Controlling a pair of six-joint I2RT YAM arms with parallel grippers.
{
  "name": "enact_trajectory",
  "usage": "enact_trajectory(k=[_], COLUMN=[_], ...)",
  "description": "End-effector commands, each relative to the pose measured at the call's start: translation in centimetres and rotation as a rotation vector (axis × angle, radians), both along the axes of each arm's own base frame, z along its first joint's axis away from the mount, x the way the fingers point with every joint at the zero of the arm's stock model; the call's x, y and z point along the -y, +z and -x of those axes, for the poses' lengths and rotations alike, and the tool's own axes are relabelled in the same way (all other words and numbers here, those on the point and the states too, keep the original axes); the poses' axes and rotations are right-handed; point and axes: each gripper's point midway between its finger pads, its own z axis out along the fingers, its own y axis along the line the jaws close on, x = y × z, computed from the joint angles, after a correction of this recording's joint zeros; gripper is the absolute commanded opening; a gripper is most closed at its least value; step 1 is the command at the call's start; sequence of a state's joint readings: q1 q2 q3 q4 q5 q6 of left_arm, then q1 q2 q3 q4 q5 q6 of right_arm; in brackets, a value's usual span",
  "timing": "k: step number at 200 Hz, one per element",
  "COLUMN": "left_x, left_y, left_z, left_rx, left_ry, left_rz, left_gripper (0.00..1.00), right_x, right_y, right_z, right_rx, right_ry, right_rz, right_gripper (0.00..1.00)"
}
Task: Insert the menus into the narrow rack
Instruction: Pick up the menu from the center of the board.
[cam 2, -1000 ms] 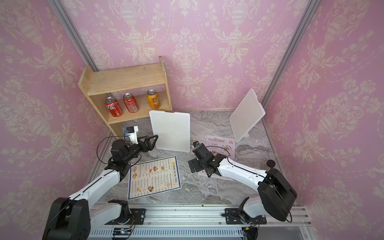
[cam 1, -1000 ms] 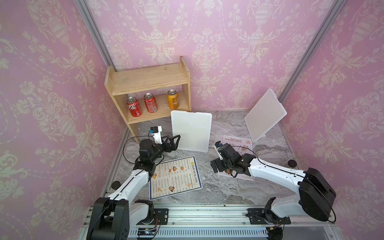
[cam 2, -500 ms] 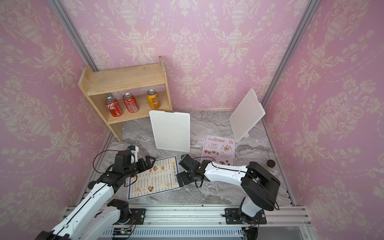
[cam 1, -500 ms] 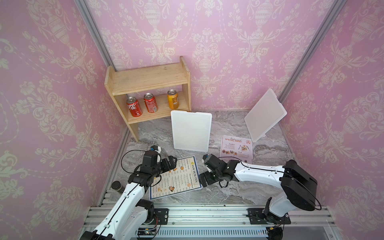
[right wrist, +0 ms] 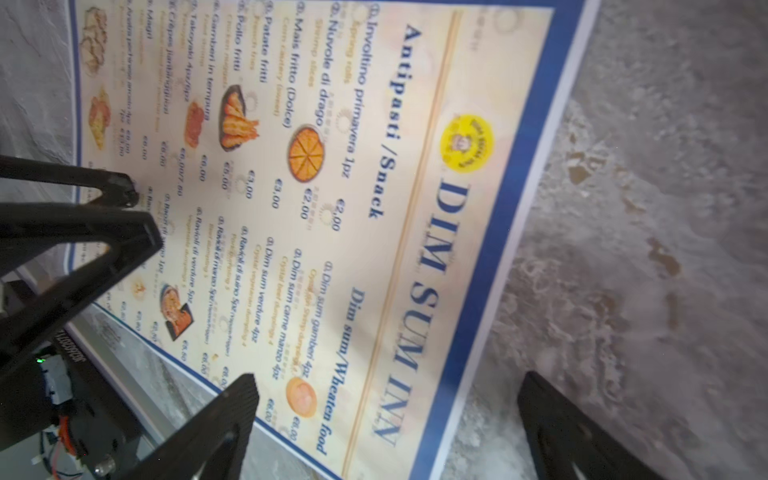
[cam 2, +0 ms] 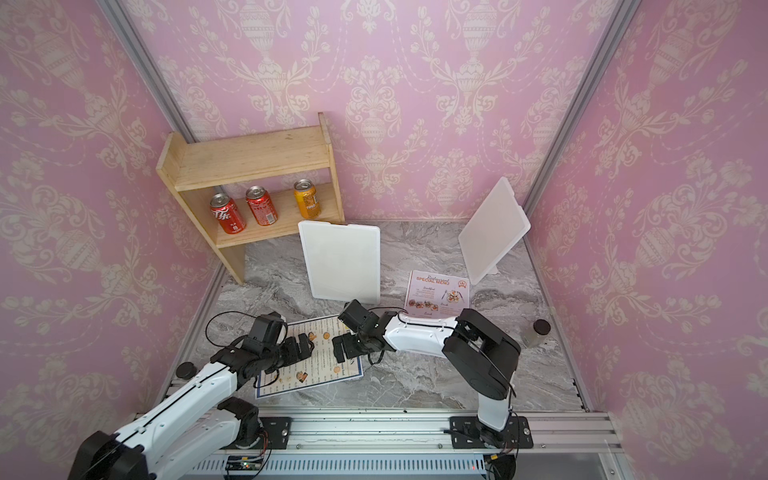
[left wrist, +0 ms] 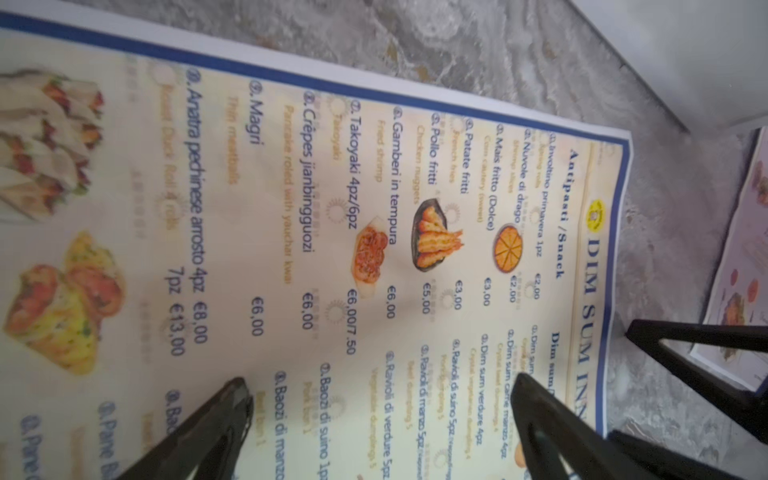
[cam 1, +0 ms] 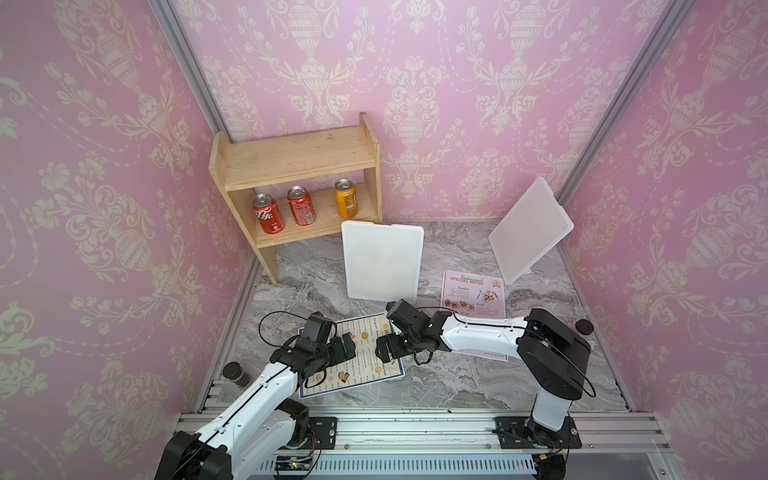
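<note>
jaws spread on left gripper (cam 1: 351, 347), right gripper (cam 1: 380, 352), above dim sum menu (cam 1: 366, 362)

The left gripper (cam 1: 349, 347) and right gripper (cam 1: 381, 352) have come down over the blue-bordered menu (cam 1: 362, 374).

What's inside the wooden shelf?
Two red cans and an orange can stand on its lower board. The top board covers the space behind them, so anything there is hidden.

The left arm (cam 1: 266, 386) and right arm (cam 1: 478, 336) are glossy white shells with black joints, thin black cables (cam 1: 260, 332) looping behind the left gripper (cam 1: 348, 348) and right gripper (cam 1: 383, 351). Fingers (left wrist: 199, 432) are matte black triangular frames; a green light (right wrist: 40, 360) glows behind the left pair.
</note>
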State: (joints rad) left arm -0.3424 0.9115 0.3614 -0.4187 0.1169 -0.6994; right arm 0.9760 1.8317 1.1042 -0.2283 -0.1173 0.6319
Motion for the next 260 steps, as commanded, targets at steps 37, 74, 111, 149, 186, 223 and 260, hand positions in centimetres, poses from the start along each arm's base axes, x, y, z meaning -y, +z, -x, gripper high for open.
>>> enact_trajectory(k=[37,74,111,149,186,223,260], left_x=[0.6,2.4,2.9,2.8,2.8,3.1,3.5], left_y=[-2.8,-2.7,-2.3,-1.8,-1.5,-0.3,4.2], left_z=[0.4,-0.7,-1.3,-1.2,-1.1,-1.5,-3.1], left_rx=[-0.07,-0.062,-0.042,-0.026,-0.015,0.033,0.179], left_ry=[0.037,-0.004,-0.015,-0.016,-0.017,-0.021,-0.04], left_rz=[0.028,0.028,0.029,0.029,0.041,0.067,0.094], left_gripper=[0.99,0.99,0.99,0.99,0.99,0.99,0.99], right_x=[-1.5,-0.9,-0.2,0.5,1.1,0.8,0.4], right_y=[-1.9,-1.5,-0.9,0.1,0.9,1.5,2.5], right_z=[0.4,0.4,0.2,-0.1,-0.3,-0.3,-0.1], right_rx=[-0.055,-0.031,-0.007,0.024,0.047,0.056,0.062], right_ry=[-0.019,-0.023,-0.034,-0.047,-0.051,-0.029,0.011], right_rz=[-0.031,-0.034,-0.026,-0.009,0.005,-0.012,-0.017], right_gripper=[1.0,0.96,0.87,0.69,0.56,0.35,0.2])
